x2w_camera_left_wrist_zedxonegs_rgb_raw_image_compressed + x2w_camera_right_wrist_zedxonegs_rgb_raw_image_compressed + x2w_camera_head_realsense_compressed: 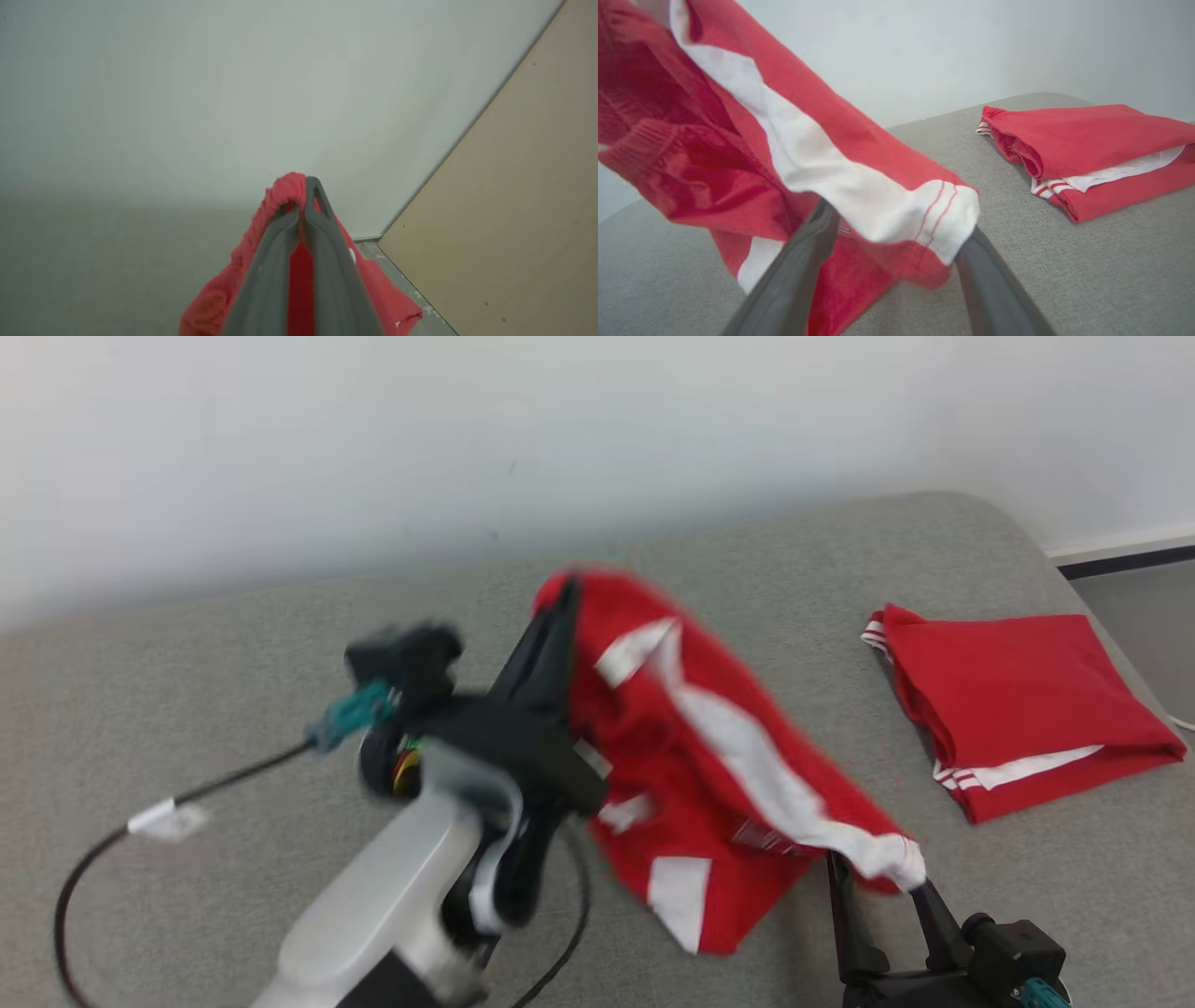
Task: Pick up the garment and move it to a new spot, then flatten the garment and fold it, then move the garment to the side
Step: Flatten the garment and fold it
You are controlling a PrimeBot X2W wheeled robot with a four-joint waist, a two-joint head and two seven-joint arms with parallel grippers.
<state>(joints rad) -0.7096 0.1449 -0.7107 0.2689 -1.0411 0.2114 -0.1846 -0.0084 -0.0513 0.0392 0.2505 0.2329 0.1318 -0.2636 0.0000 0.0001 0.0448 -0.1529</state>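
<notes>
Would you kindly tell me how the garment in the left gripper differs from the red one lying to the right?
The held garment hangs loose and rumpled, pinched at its top by the left gripper, jaws shut; the folded garment lies flat on the grey surface, with nothing touching it. The held garment shows broad white bands across its face; the folded garment is plain red on top, with white peeking out at its edges. Both are red with white trim.

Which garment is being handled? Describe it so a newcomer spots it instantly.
Look at the grey upholstered surface. Above its middle, the red white-striped garment hangs from the left gripper's shut fingers. Unlike the folded red garment lying flat at right, it is lifted and unfolded.
</notes>
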